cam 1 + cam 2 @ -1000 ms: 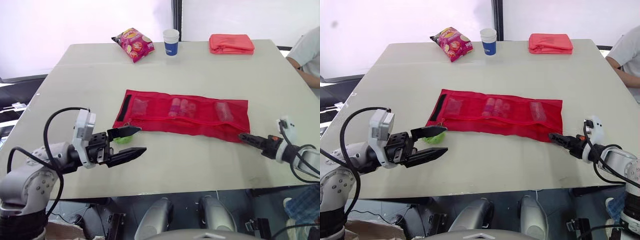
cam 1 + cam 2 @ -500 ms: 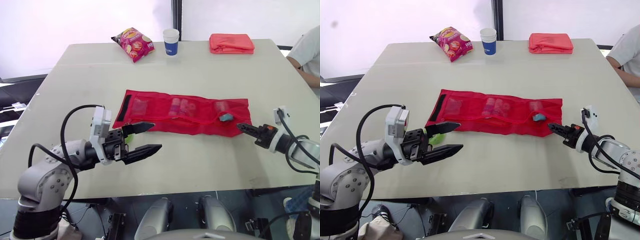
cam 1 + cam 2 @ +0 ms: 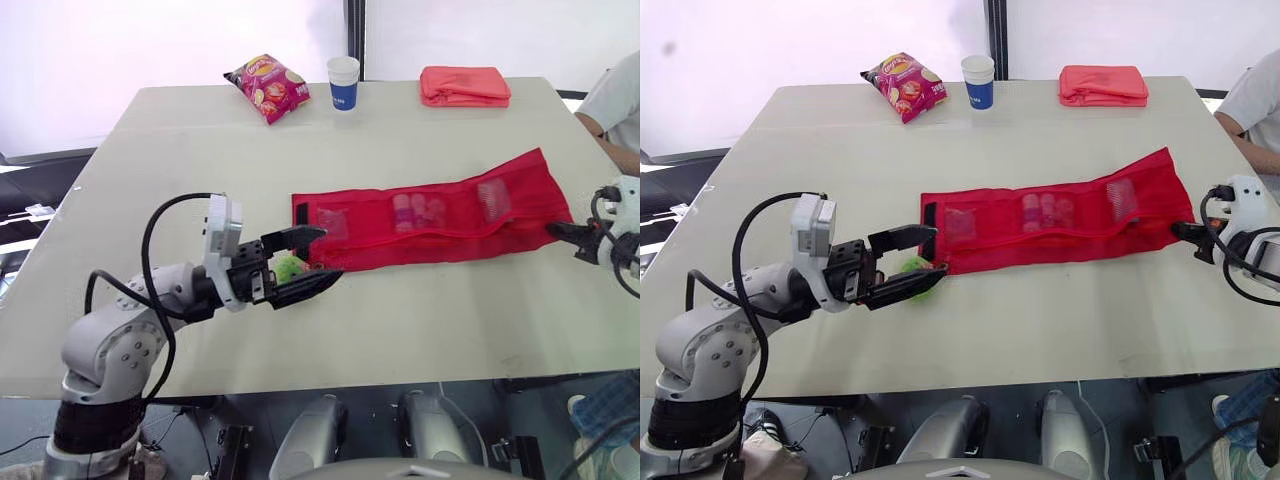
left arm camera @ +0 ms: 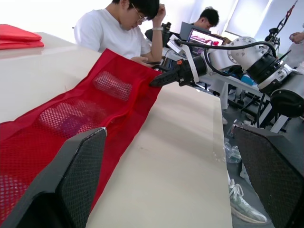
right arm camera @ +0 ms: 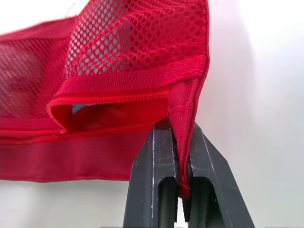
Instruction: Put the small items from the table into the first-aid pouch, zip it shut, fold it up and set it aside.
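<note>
Red mesh first-aid pouch (image 3: pixel 430 215): pulled toward robot's right across table (image 3: pixel 420 130), now lying skewed.
Right gripper (image 5: pixel 179 156): clamped on pouch corner seam.
Left gripper (image 3: pixel 318 255): advanced to pouch's near end, fingers apart, small green item (image 3: pixel 290 267) below them.
Zipping likely next.

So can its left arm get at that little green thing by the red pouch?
Probably yes: the left gripper is open, above the green item by the red pouch, with nothing in between.
</note>
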Action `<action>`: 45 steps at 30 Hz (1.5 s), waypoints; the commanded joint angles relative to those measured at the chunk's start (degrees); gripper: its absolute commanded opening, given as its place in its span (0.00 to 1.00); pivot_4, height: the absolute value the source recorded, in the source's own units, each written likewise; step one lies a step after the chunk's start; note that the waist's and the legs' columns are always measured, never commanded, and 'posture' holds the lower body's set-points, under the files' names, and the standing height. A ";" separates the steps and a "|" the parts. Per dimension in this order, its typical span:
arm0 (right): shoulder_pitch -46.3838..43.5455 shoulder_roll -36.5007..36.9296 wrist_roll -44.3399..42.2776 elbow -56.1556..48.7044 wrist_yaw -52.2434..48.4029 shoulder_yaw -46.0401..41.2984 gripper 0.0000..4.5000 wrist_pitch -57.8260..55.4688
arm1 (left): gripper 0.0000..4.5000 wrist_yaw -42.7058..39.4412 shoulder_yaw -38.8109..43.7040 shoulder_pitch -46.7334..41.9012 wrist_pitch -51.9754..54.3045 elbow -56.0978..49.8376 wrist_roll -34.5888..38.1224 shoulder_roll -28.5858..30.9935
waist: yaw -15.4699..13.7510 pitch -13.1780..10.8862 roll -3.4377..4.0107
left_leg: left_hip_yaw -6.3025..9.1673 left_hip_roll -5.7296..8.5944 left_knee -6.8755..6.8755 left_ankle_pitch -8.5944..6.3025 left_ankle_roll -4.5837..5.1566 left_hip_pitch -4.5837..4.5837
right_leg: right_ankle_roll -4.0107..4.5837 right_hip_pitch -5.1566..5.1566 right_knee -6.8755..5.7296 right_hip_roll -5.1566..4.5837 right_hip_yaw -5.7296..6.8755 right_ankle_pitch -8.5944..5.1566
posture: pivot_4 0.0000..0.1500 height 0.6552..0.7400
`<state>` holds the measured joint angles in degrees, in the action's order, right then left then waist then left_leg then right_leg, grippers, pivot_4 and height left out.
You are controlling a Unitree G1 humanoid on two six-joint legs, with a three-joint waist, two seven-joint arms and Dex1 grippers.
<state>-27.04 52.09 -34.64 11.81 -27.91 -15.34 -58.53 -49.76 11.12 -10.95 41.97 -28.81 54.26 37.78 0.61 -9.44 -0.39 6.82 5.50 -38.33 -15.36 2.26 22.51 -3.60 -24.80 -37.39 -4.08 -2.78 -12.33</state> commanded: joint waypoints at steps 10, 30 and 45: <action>0.48 6.82 9.78 1.50 -12.60 1.87 0.31 12.77 | 1.00 0.88 -1.36 -4.94 -0.26 -0.01 1.79 -0.65 | 0.02 0.00 0.00 | -0.02 -0.01 -0.01 0.00 -0.01 0.01 | -0.01 -0.01 -0.01 0.01 -0.03 0.00 | 1.00 1.00; 20.55 2.08 -13.74 -51.01 -24.34 -15.39 0.99 20.67 | 1.00 12.08 -0.62 -9.22 14.90 21.33 -1.78 1.90 | -0.47 -0.06 -0.03 | 0.13 -0.09 -0.03 -0.01 0.01 -0.05 | -0.03 0.10 0.04 0.01 0.11 0.00 | 1.00 1.00; 17.86 0.89 -16.50 -55.65 -19.50 -6.56 0.99 21.43 | 1.00 29.97 3.73 -20.98 33.48 34.97 -1.56 -12.24 | -1.58 -0.05 -0.22 | 0.33 0.03 -0.10 0.02 -0.06 0.05 | -0.02 0.08 0.03 -0.07 0.27 0.00 | 1.00 1.00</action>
<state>-8.39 52.92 -50.22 -42.32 -48.06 -21.39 -37.68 -20.63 14.51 -31.63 74.35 5.74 52.96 26.13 -0.97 -9.49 -0.60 7.15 5.54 -38.43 -15.33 2.20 22.56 -3.62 -24.72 -37.36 -4.16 -2.52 -12.32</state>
